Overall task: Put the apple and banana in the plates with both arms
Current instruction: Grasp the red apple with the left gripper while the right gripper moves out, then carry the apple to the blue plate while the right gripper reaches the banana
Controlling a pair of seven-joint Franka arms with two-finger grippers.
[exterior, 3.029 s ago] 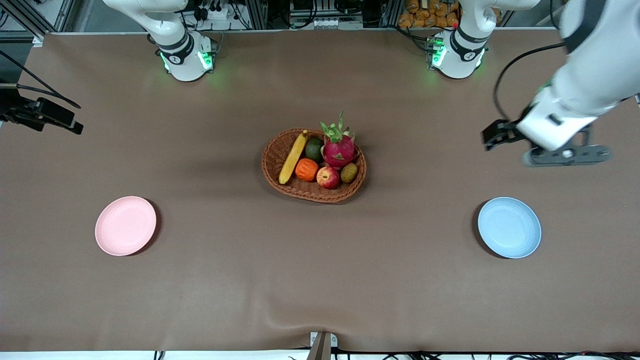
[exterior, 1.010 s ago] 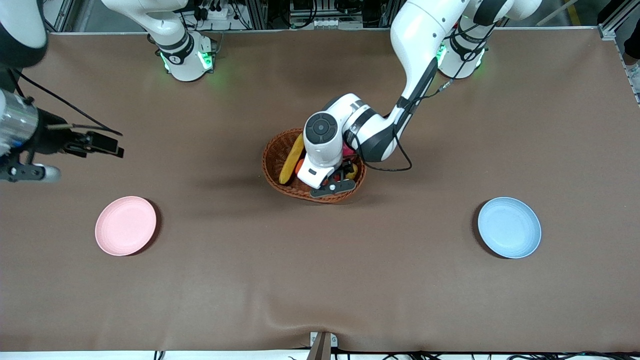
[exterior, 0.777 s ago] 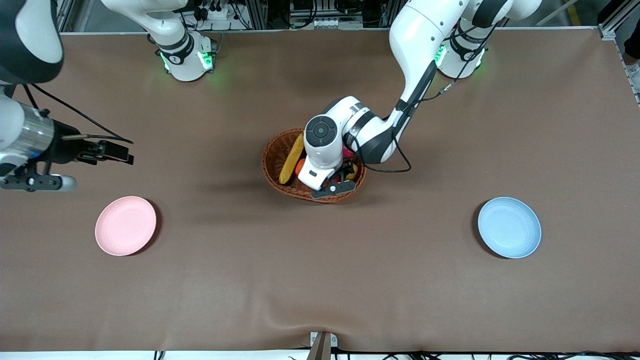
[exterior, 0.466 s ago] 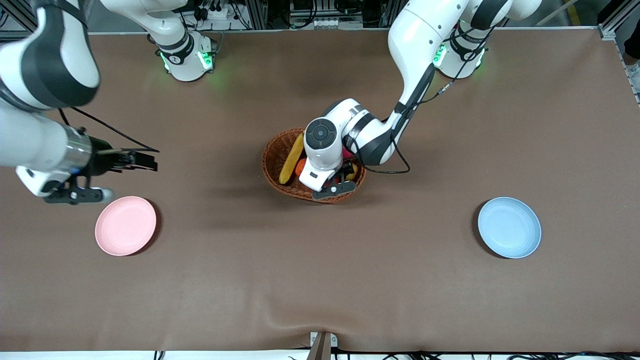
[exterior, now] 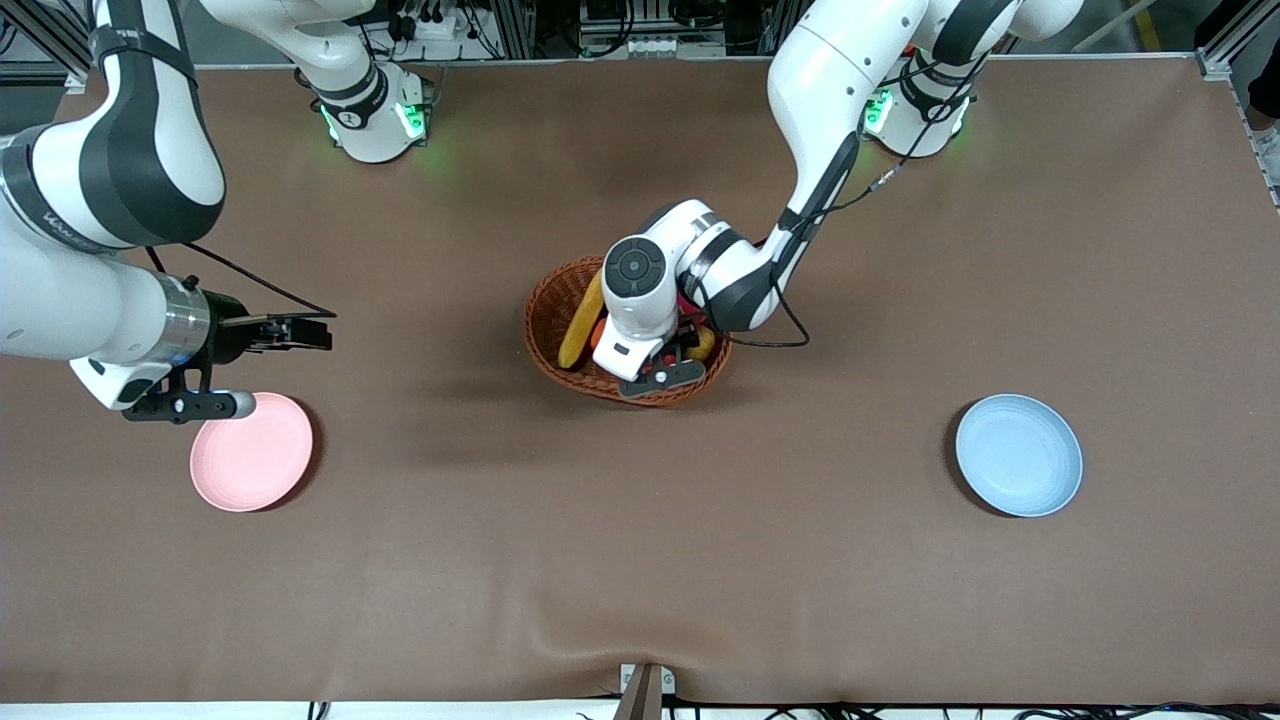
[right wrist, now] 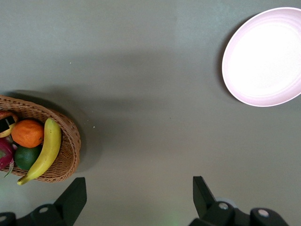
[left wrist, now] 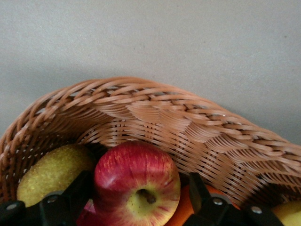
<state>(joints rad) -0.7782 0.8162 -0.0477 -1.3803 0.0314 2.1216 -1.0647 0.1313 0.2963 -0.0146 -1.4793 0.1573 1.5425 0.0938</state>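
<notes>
The apple point(left wrist: 136, 183) lies in the wicker basket point(exterior: 560, 360), between the fingers of my left gripper point(left wrist: 137, 181). The jaws stand open on either side of it. In the front view the left arm's wrist hides the apple. The banana point(exterior: 582, 318) lies in the basket at the side toward the right arm; it also shows in the right wrist view point(right wrist: 44, 150). My right gripper point(exterior: 305, 335) hangs open and empty over bare table between the pink plate point(exterior: 250, 452) and the basket. The blue plate point(exterior: 1018, 455) sits empty toward the left arm's end.
The basket also holds a ridged orange fruit point(right wrist: 28, 133), a green fruit point(right wrist: 26, 157), a brownish-green fruit point(left wrist: 51, 172) beside the apple, and a dragon fruit. The basket's woven rim point(left wrist: 141, 94) rises close to the apple. The pink plate point(right wrist: 265, 56) is empty.
My left arm swung in from its end of the table and came down into the basket around the apple. My right arm moved in from the table's end toward the basket.
</notes>
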